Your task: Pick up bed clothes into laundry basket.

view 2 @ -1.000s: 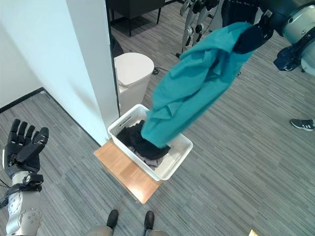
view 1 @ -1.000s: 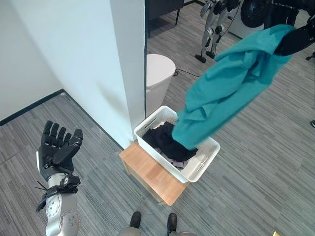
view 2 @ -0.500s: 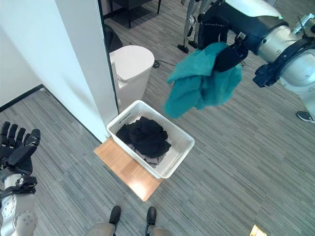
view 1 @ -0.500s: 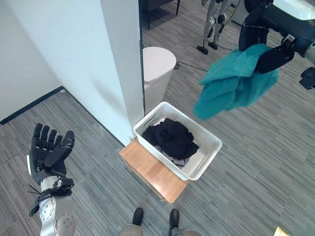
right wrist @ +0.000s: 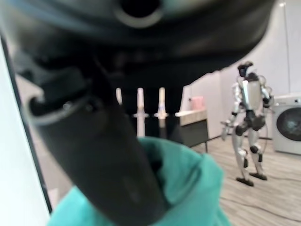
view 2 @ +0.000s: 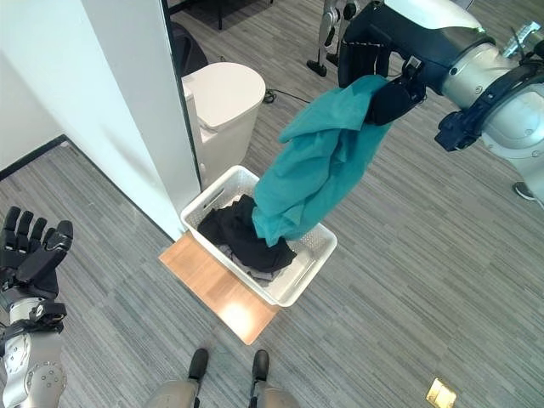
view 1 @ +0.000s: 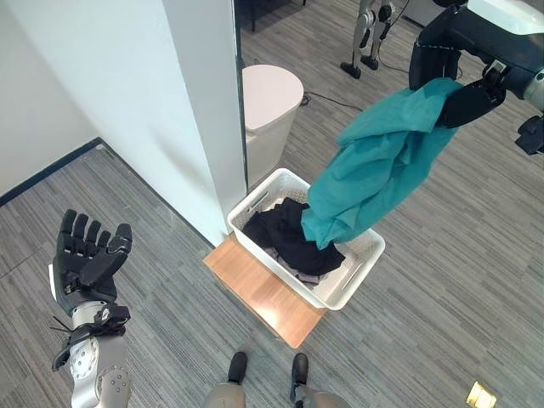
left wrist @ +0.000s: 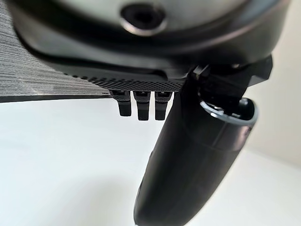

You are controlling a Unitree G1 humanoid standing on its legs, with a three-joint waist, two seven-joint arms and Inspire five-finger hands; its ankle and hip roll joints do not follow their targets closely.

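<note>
A teal cloth point(view 1: 380, 170) hangs from my right hand point(view 1: 470, 102), which is shut on its top, high at the right. Its lower end dangles into the white laundry basket point(view 1: 360, 270), touching the dark clothes point(view 1: 285, 236) inside. The basket sits on a low wooden platform point(view 1: 262, 294) on the floor. The right wrist view has the teal cloth point(right wrist: 188, 188) bunched under the curled fingers. My left hand point(view 1: 85, 261) is raised at the lower left, open and empty, fingers straight.
A white wall corner point(view 1: 204, 110) stands just left of the basket, with a white lidded bin point(view 1: 270, 106) behind it. Another humanoid robot point(right wrist: 248, 122) and a washing machine point(right wrist: 287, 123) stand at the back. Grey plank floor lies all around.
The teal cloth, bunched up and swung clear to the right half a second ago, has dropped and now hangs down into the basket again. My left hand barely moved.
</note>
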